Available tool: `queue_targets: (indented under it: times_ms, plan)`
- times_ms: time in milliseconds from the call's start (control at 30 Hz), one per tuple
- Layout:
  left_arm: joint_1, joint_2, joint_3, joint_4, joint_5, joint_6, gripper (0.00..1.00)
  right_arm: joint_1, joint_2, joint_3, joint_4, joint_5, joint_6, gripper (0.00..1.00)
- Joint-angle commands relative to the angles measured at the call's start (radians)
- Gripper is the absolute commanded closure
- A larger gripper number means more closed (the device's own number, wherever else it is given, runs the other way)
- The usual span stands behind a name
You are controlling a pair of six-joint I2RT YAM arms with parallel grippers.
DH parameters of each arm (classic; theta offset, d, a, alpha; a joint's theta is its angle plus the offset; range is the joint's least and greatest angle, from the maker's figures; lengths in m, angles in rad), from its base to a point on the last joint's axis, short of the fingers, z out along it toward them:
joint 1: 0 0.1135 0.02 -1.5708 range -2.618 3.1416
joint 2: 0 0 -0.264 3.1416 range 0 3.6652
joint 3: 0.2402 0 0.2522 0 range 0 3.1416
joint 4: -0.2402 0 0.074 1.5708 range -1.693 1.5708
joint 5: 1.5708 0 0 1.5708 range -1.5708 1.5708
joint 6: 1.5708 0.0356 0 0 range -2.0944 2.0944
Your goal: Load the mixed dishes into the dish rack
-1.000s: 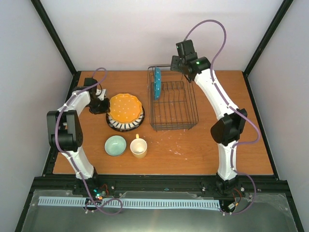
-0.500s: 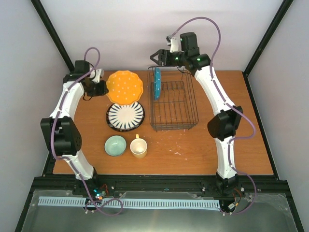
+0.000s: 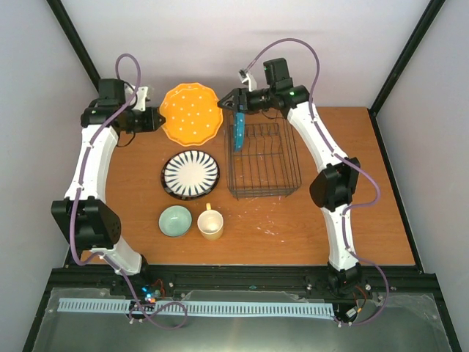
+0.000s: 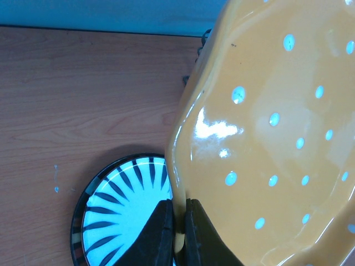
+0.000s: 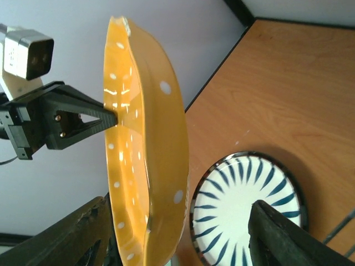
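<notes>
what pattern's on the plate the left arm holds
Yellow-orange plate, pale dots; left wrist view.

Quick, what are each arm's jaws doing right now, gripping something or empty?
Left gripper: jaws closed on the rim of the yellow-orange plate.
Right gripper: jaws open, holding nothing.

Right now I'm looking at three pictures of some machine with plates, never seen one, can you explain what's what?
These are two robot arms bolted at the near edge of the table. One picture looks down from above; the other two come from cameras on each wrist. The left fingers pinch the rim of a yellow-orange dotted plate, holding it up off the table. The right fingers stand open, facing that plate. On the table lie a striped plate, a mint-green bowl and a cream-yellow mug. The wire dish rack holds a teal plate standing on edge.
</notes>
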Motion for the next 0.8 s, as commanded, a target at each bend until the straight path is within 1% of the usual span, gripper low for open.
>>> queue_targets:
  times_ms: [0, 167, 233, 267, 300, 333, 367, 400, 433, 500, 567, 600, 667, 733, 767]
  plan:
    - [-0.003, -0.067, 0.028, 0.056, 0.078, -0.022, 0.99, 0.025, -0.023, -0.035, 0.032, -0.108, 0.021, 0.32]
    - [-0.002, -0.091, 0.002, 0.082, 0.087, -0.034, 0.99, 0.069, 0.000, -0.035, 0.036, -0.165, 0.027, 0.34]
    - [-0.004, -0.085, 0.007, 0.083, 0.100, -0.041, 1.00, 0.091, 0.013, -0.028, 0.047, -0.185, 0.040, 0.37]
    - [-0.004, -0.083, 0.013, 0.082, 0.107, -0.046, 0.99, 0.100, 0.017, -0.030, 0.065, -0.199, 0.056, 0.41]
    - [-0.004, -0.083, 0.015, 0.085, 0.114, -0.049, 0.99, 0.110, 0.023, -0.031, 0.096, -0.212, 0.073, 0.49]
    - [-0.005, -0.083, 0.015, 0.089, 0.118, -0.052, 0.99, 0.119, 0.027, -0.031, 0.119, -0.227, 0.093, 0.60]
    - [-0.006, -0.085, 0.013, 0.095, 0.121, -0.055, 0.99, 0.128, 0.032, -0.029, 0.143, -0.242, 0.110, 0.74]
    - [-0.006, -0.086, 0.012, 0.101, 0.122, -0.056, 0.99, 0.134, 0.037, -0.026, 0.161, -0.259, 0.126, 0.86]
    - [-0.006, -0.085, 0.010, 0.103, 0.123, -0.055, 1.00, 0.137, 0.042, -0.021, 0.172, -0.268, 0.143, 0.96]
    - [-0.006, -0.083, 0.011, 0.106, 0.125, -0.054, 0.99, 0.138, 0.040, -0.015, 0.180, -0.265, 0.149, 0.97]
    - [-0.006, -0.077, 0.014, 0.103, 0.127, -0.051, 0.99, 0.138, 0.024, -0.016, 0.172, -0.226, 0.141, 0.97]
    - [-0.006, -0.073, 0.015, 0.099, 0.120, -0.052, 0.96, 0.137, 0.016, -0.016, 0.165, -0.197, 0.135, 0.97]
    - [-0.006, -0.062, 0.022, 0.085, 0.084, -0.053, 0.78, 0.130, -0.003, -0.021, 0.157, -0.136, 0.139, 0.97]
    - [-0.006, -0.054, 0.029, 0.064, 0.038, -0.042, 0.65, 0.119, -0.025, -0.028, 0.161, -0.071, 0.154, 0.97]
    - [-0.006, -0.050, 0.032, 0.053, -0.001, -0.041, 0.54, 0.113, -0.038, -0.029, 0.163, -0.035, 0.163, 0.97]
